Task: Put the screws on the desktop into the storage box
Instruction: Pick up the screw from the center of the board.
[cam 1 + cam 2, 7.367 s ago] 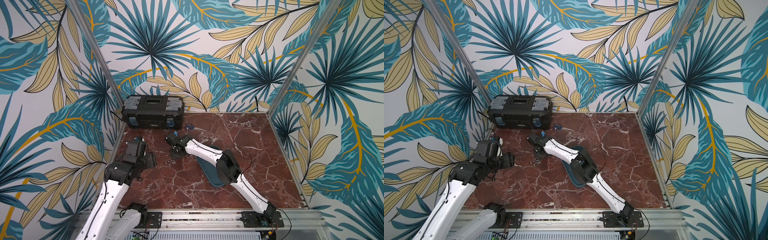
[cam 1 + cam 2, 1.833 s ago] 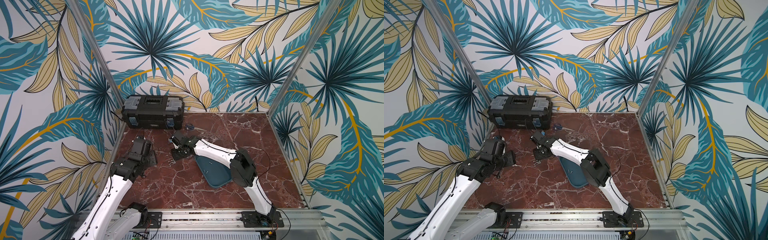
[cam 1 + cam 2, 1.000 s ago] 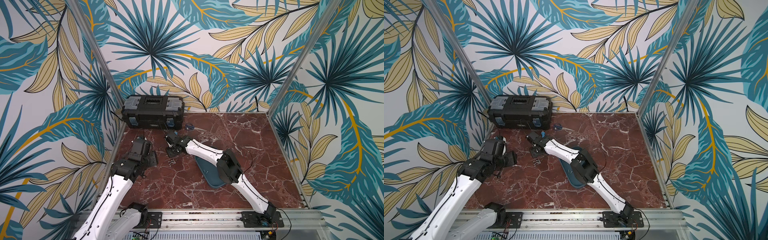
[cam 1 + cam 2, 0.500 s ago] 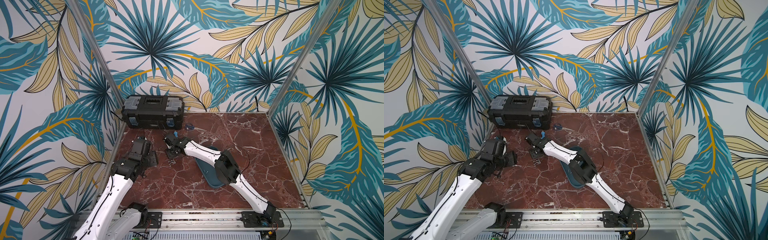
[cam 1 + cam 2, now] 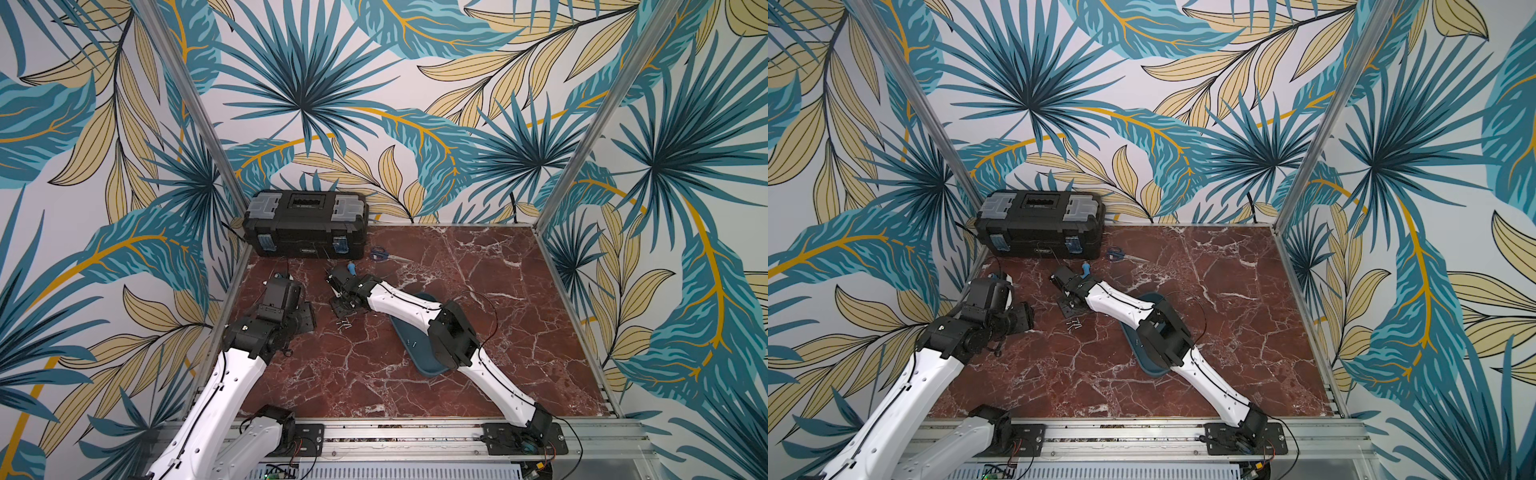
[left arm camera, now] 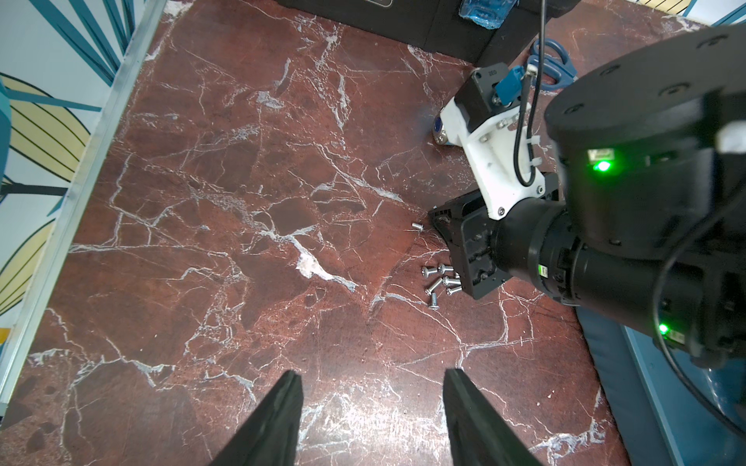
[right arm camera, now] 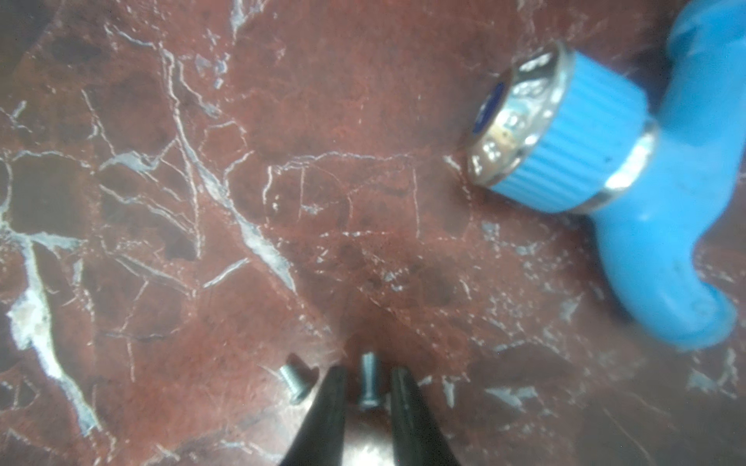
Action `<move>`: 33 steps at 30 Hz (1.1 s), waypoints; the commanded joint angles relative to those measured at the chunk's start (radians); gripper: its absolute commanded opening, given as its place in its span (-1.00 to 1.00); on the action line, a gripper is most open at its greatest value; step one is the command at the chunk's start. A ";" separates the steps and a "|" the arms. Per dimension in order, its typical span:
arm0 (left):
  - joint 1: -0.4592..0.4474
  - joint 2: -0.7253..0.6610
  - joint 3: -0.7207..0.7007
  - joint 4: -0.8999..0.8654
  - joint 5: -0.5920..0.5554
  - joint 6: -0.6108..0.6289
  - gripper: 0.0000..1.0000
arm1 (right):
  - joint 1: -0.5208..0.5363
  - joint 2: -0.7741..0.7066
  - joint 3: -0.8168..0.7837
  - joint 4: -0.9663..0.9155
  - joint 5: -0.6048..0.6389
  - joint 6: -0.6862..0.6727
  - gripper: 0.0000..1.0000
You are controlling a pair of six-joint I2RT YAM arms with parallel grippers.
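Observation:
Several small silvery screws (image 5: 344, 323) (image 5: 1074, 323) (image 6: 440, 278) lie clustered on the red-brown marble desktop (image 5: 374, 386), and one more (image 6: 416, 227) lies a little apart. My right gripper (image 5: 343, 306) (image 7: 368, 371) points down just beside the cluster. Its fingers stand narrowly apart with one screw (image 7: 369, 383) lying between them, a thin gap on each side; another screw (image 7: 294, 381) lies just outside. The teal storage box (image 5: 428, 371) (image 5: 1148, 365) sits under the right forearm with a few screws (image 5: 411, 343) inside. My left gripper (image 6: 372, 373) (image 5: 305, 318) hangs open over bare marble.
A blue pipe fitting (image 7: 605, 161) (image 5: 352, 269) lies just beyond the right gripper. Blue-handled scissors (image 5: 380, 254) and a black toolbox (image 5: 305, 222) sit at the back left. Aluminium rails (image 6: 80, 181) edge the desktop.
The right gripper's jaws have narrowed around a screw at the far side of the cluster. The left arm has stayed put.

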 commanded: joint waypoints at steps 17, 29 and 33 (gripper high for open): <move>0.008 0.009 -0.027 0.015 -0.001 0.010 0.21 | 0.007 -0.076 -0.038 -0.050 -0.001 -0.016 -1.00; 0.008 0.022 -0.023 0.014 0.019 0.013 0.21 | -0.021 -0.501 -0.477 0.086 0.016 -0.012 -1.00; 0.008 0.058 -0.015 0.017 0.054 0.022 0.20 | -0.057 -0.722 -0.747 0.126 0.030 0.002 -1.00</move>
